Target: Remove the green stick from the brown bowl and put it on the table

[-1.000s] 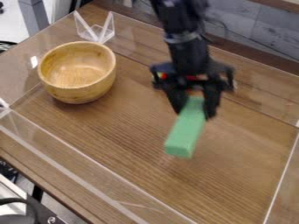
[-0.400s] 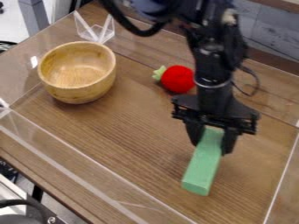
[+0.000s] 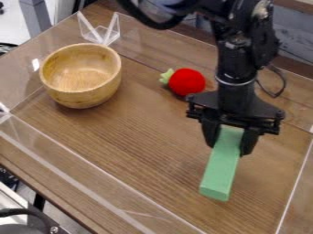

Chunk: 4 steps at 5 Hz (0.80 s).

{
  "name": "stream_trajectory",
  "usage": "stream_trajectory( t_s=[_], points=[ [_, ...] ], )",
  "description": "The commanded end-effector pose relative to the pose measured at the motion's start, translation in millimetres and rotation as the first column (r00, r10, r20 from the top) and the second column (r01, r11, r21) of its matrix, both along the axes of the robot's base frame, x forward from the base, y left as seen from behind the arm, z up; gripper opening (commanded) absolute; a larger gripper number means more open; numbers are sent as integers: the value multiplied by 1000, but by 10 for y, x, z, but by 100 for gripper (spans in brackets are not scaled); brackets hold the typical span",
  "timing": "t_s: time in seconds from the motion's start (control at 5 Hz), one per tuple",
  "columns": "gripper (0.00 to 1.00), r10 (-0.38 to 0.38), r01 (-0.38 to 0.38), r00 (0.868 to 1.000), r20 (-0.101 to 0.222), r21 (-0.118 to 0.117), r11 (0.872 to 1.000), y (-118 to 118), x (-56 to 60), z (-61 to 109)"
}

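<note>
The green stick [image 3: 224,169] is a flat light-green block hanging tilted over the right part of the table [image 3: 123,137], its lower end close to the wood. My gripper [image 3: 233,137] points straight down and is shut on the stick's upper end. The brown bowl [image 3: 80,75] stands at the back left, well apart from the gripper, with nothing inside it.
A red round fruit toy with a green leaf [image 3: 184,81] lies behind the gripper. Low clear plastic walls [image 3: 73,169] edge the table at front, left and right. A clear plastic stand [image 3: 101,33] sits behind the bowl.
My gripper has carried the green stick to the right and toward the front, and lower, uncovering the red fruit toy behind it.
</note>
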<state>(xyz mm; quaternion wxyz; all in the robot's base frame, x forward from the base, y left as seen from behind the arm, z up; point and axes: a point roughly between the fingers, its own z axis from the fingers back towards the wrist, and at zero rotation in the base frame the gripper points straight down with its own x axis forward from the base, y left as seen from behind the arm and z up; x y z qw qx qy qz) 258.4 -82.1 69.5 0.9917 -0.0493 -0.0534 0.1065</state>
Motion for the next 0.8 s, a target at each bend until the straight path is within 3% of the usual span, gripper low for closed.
stream_trajectory(
  t_s=[0.0,0.2,0.6],
  points=[
    [0,79,-79,996,37,-1,997,108,20,87],
    [0,149,-150,988,34,8,989,186,-25,56],
    [0,97,-98,995,32,26,995,274,18,-105]
  ],
)
